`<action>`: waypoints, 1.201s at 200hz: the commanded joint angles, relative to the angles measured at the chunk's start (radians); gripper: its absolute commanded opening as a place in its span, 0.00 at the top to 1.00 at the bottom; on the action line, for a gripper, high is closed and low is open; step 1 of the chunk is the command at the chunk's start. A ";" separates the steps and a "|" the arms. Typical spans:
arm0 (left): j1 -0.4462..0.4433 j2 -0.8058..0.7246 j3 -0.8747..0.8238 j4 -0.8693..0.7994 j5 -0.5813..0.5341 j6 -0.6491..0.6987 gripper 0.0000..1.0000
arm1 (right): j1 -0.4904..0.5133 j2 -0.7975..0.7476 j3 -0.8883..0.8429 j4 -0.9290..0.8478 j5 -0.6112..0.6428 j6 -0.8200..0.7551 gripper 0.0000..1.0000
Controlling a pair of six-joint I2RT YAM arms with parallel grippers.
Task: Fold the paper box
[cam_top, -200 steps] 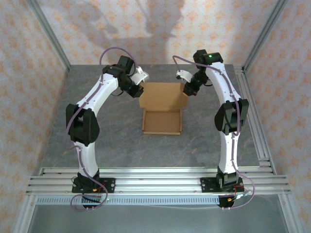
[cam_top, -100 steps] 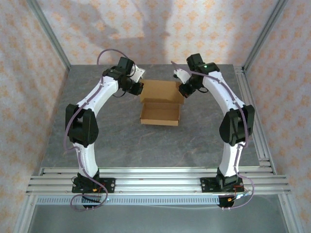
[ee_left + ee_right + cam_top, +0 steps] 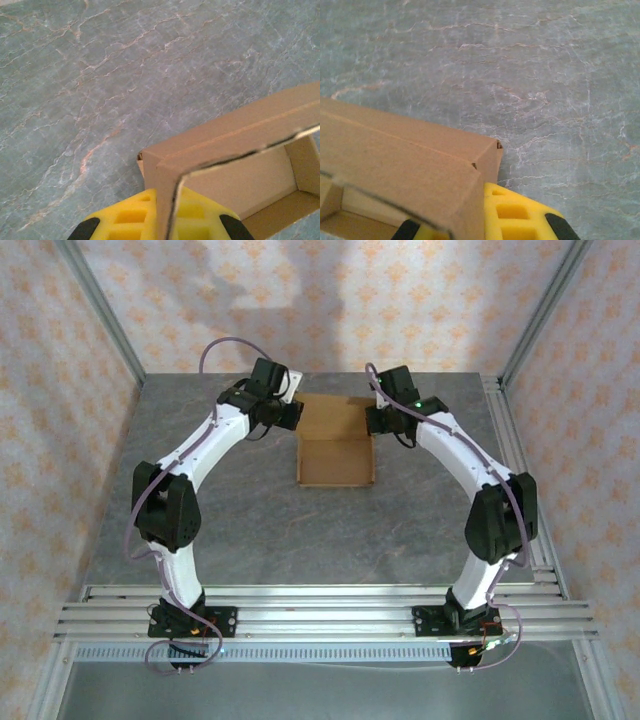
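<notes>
Box point(image 3: 335, 465): walls up, lid point(image 3: 332, 418) half over, not tucked. Left gripper point(image 3: 287, 416) and right gripper point(image 3: 384, 423) pinch its far corners.

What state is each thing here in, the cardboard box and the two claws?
paper box: partly folded, side walls up, top open, lid flap not closed.
left gripper: shut on the box's far left corner wall.
right gripper: shut on the box's far right corner wall.
</notes>
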 commanded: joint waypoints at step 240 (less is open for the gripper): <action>-0.098 0.080 -0.119 0.258 -0.120 -0.264 1.00 | 0.119 -0.126 -0.543 0.856 0.358 0.295 1.00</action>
